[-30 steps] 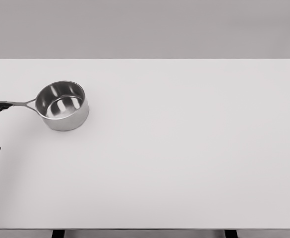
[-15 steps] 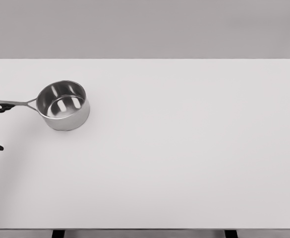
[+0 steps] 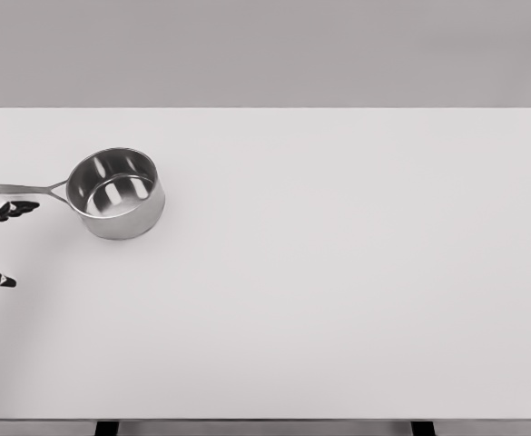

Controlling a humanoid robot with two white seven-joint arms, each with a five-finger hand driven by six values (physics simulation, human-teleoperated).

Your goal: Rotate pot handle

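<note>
A shiny steel pot (image 3: pixel 116 193) stands upright on the white table (image 3: pixel 338 272) at the far left. Its thin handle (image 3: pixel 24 189) points left, almost to the picture's edge. Only two dark-tipped fingertips (image 3: pixel 14 209) of my left hand (image 3: pixel 2 242) show at the left edge. One lies just below the handle's end and apart from it; the other is lower down. They are spread and hold nothing. The rest of the hand and its arm are out of the picture.
The table's far edge (image 3: pixel 265 109) runs across the top, against a grey wall. Its near edge (image 3: pixel 265 420) runs along the bottom, with two dark legs under it.
The upper fingertip, which sat at the handle's end, has come off it and now lies below it. The lower fingertip has slid further into view. The pot has barely moved.
</note>
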